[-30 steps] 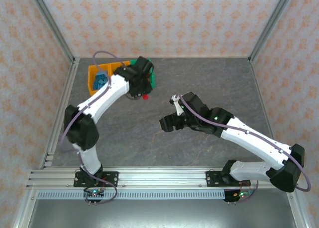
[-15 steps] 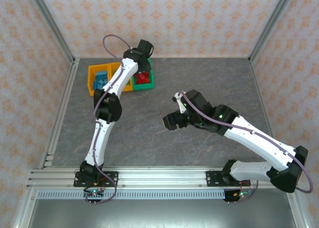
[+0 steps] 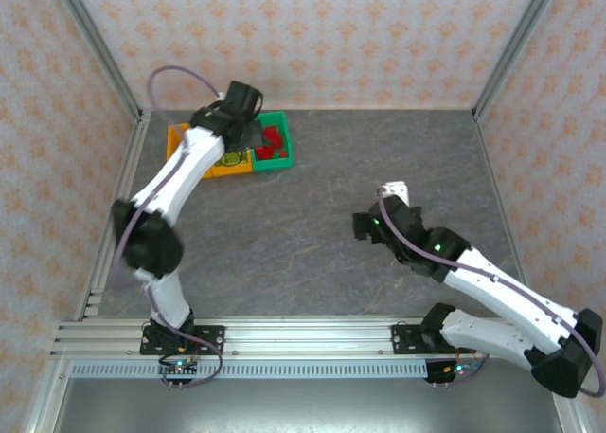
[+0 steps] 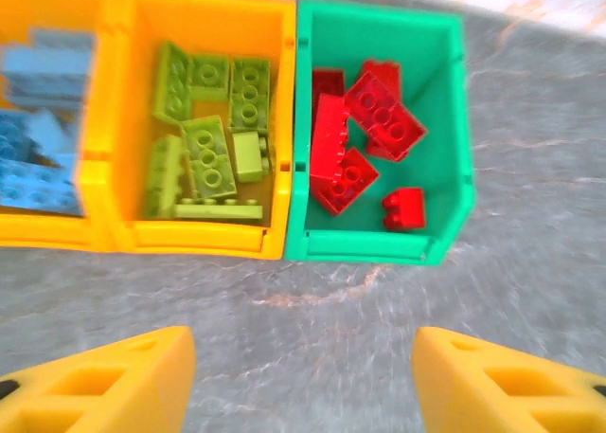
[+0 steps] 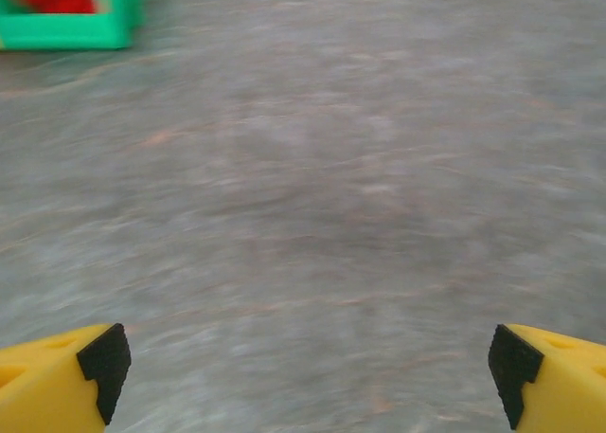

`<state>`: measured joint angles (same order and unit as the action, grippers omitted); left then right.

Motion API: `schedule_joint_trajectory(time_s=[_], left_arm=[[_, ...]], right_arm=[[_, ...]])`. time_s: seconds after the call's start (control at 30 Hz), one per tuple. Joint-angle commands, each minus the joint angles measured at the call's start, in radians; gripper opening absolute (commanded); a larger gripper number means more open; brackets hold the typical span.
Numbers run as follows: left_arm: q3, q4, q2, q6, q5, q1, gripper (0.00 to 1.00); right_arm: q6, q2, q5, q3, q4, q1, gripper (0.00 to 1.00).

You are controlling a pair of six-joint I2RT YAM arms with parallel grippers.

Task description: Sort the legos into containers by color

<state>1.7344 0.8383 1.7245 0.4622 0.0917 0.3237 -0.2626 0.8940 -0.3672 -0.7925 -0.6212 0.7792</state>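
Three joined bins sit at the table's far left. The left orange-yellow bin (image 4: 95, 226) holds light blue legos (image 4: 38, 158). Lime green legos (image 4: 210, 144) fill the middle orange-yellow bin (image 4: 199, 239). In the green bin (image 4: 374, 243) lie red legos (image 4: 365, 139), which also show from above as red legos (image 3: 273, 141). My left gripper (image 4: 303, 357) hangs open and empty just in front of the bins, over bare table. My right gripper (image 5: 308, 357) is open and empty over mid-table, far from the green bin (image 5: 66, 30).
The grey stone-patterned table (image 3: 312, 225) is walled by a metal frame and patterned panels. The left arm (image 3: 180, 182) stretches toward the back-left corner. The right arm (image 3: 483, 281) lies low across the near right.
The left gripper carried a red lego to the green bin, let it go, and has shifted left over the bins. The right arm has drawn back to the right.
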Motion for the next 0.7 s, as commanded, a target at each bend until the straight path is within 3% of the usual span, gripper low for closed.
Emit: schedule_joint_trajectory(time_s=[0.0,0.17,0.23,0.37,0.43,0.6,0.67], left_arm=[[-0.227,-0.139,-0.241,-0.12,0.058,0.049,0.65],[-0.587,-0.269,-0.565,-0.17,0.12,0.077,0.85],[-0.719,-0.348,-0.69,-0.189,0.147,0.077,0.92],[-0.937,-0.468,-0.875,-0.252,0.205,0.077,1.0],[-1.007,-0.502,-0.911,-0.294,0.213,0.077,1.0],[-1.126,-0.604,-0.879,-0.302,0.277,0.057,1.0],[-1.171,-0.696,-0.846,-0.356,0.223,0.021,1.0]], right_arm=[[0.007,-0.091,-0.29,0.128,0.135,-0.06,0.99],[0.122,-0.108,-0.241,0.307,0.34,-0.268,0.99],[0.152,-0.058,-0.131,0.304,0.4,-0.399,0.99],[0.194,0.147,-0.063,0.363,0.723,-0.559,0.99],[0.199,0.279,0.022,0.363,0.864,-0.624,0.99],[0.358,0.613,0.158,0.219,1.132,-0.659,0.99],[0.309,0.658,0.209,0.167,1.06,-0.711,0.96]])
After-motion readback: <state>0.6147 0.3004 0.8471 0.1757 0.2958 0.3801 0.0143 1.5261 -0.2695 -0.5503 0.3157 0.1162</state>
